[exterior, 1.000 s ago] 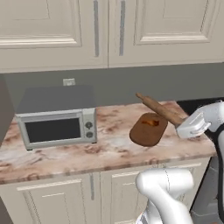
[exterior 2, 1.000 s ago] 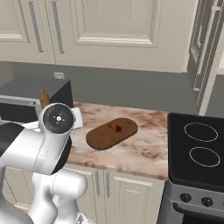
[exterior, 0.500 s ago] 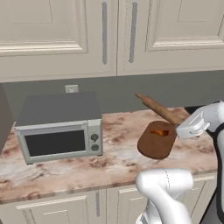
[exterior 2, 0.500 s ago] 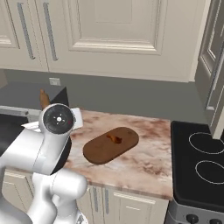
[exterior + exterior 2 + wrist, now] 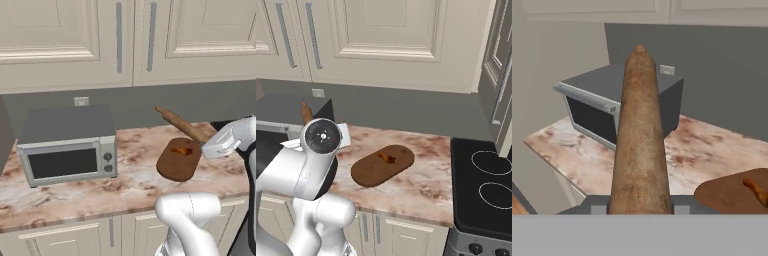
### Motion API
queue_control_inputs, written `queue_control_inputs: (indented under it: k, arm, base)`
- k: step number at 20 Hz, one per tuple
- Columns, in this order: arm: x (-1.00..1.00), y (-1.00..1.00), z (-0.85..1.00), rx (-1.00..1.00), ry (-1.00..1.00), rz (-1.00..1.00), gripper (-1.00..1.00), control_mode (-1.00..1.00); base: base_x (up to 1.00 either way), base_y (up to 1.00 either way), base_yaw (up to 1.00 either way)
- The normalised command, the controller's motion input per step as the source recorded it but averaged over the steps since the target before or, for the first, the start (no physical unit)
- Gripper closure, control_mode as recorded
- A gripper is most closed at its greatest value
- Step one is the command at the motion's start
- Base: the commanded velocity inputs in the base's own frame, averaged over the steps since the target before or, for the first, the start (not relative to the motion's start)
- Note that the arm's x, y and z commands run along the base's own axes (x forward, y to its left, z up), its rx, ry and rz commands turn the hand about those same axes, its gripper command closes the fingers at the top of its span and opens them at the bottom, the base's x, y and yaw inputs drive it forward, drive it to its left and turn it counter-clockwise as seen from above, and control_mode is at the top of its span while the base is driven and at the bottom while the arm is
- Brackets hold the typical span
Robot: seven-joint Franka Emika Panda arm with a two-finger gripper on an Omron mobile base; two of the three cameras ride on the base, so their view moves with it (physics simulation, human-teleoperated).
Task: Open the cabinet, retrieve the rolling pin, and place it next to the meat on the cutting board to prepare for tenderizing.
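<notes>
Gripper (image 5: 640, 210) clamps rolling pin (image 5: 181, 125) near one end; rigid, smooth wood, long overhang likely levers in grip; cutting board (image 5: 178, 160) and meat (image 5: 184, 150) below

Matt, grainy brown wood rolling pin (image 5: 639, 140); dark smooth wooden cutting board (image 5: 176, 165); veined marble-look counter (image 5: 125, 180).

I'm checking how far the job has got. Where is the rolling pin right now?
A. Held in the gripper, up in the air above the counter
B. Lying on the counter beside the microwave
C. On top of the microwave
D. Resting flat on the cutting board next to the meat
A: the rolling pin sticks out from the gripper, slanting up above the counter, off the cutting board and apart from the meat.
</notes>
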Motion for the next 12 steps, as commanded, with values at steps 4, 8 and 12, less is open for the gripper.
queue_control_inputs:
  k: [4,8,12]
  arm:
    - [-0.21,0.00,-0.18,0.00,0.00,-0.01,1.00,-1.00]
    - [-0.01,0.00,-0.15,0.00,0.09,-0.04,1.00,-1.00]
    - [0.05,-0.07,-0.13,0.00,0.12,-0.05,1.00,-1.00]
  base:
    - [0.00,0.00,0.00]
    - [0.00,0.00,0.00]
    - [0.00,0.00,0.00]
